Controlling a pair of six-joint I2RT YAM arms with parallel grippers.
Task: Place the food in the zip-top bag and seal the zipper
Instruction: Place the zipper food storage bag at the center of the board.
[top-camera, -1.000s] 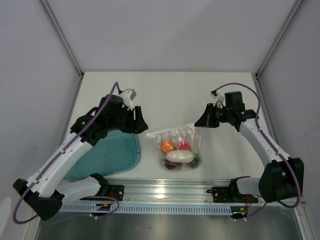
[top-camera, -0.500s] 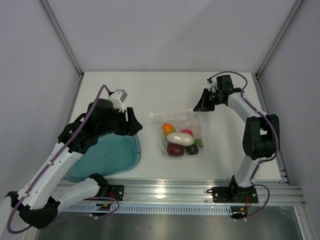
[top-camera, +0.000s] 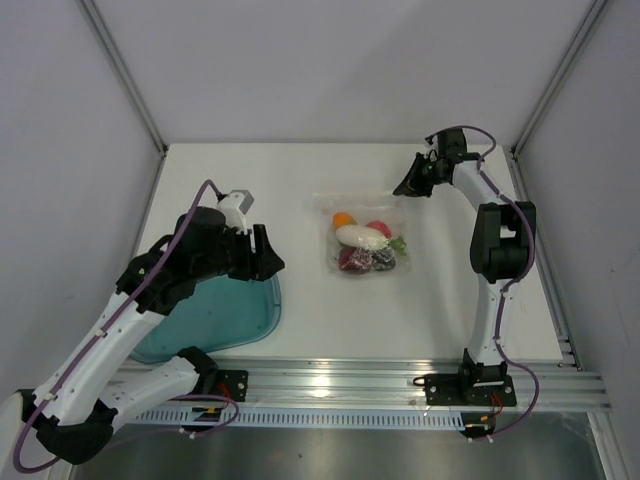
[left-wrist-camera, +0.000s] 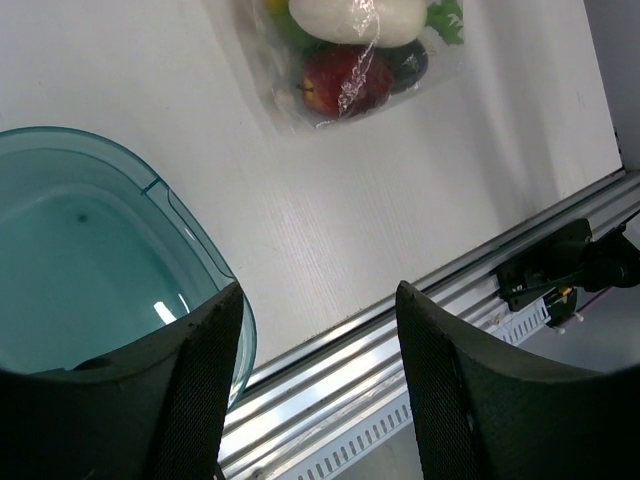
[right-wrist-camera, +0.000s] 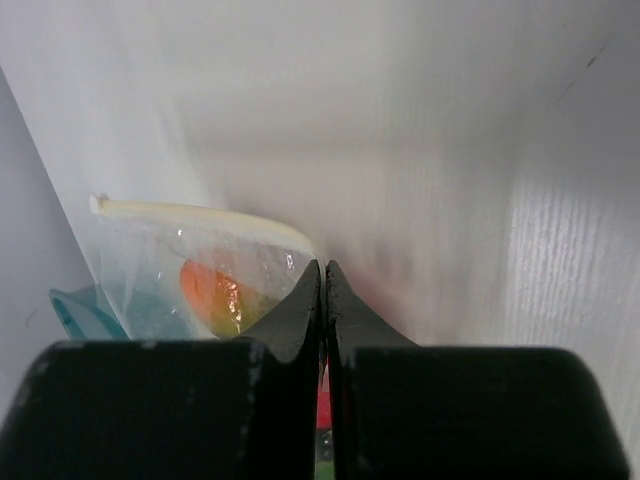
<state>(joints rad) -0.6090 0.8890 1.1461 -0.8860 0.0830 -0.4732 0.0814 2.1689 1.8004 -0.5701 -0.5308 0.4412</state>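
Note:
The zip-top bag (top-camera: 362, 238) lies flat mid-table with the food inside: a white oblong piece (top-camera: 360, 235), an orange bit (top-camera: 344, 219), a red fruit (top-camera: 378, 228), a maroon piece (top-camera: 350, 258) and a green bit (top-camera: 399, 243). Its zipper (top-camera: 355, 200) runs along the far edge. My right gripper (top-camera: 400, 190) is shut on the bag's far right corner; in the right wrist view the zipper (right-wrist-camera: 200, 213) ends at the right gripper (right-wrist-camera: 323, 265). My left gripper (top-camera: 270, 262) hangs open left of the bag, holding nothing. In the left wrist view the left gripper (left-wrist-camera: 320, 295) is well short of the bag (left-wrist-camera: 270, 95).
A teal translucent tray (top-camera: 215, 315) sits under the left arm at the near left, its rim (left-wrist-camera: 200, 240) beside the left finger. The metal rail (top-camera: 340, 385) runs along the near edge. Walls close in the table at the back and sides.
The right gripper has moved almost straight back, and the bag with the food has slid that way with it. The left gripper has drawn back to the left and nearer.

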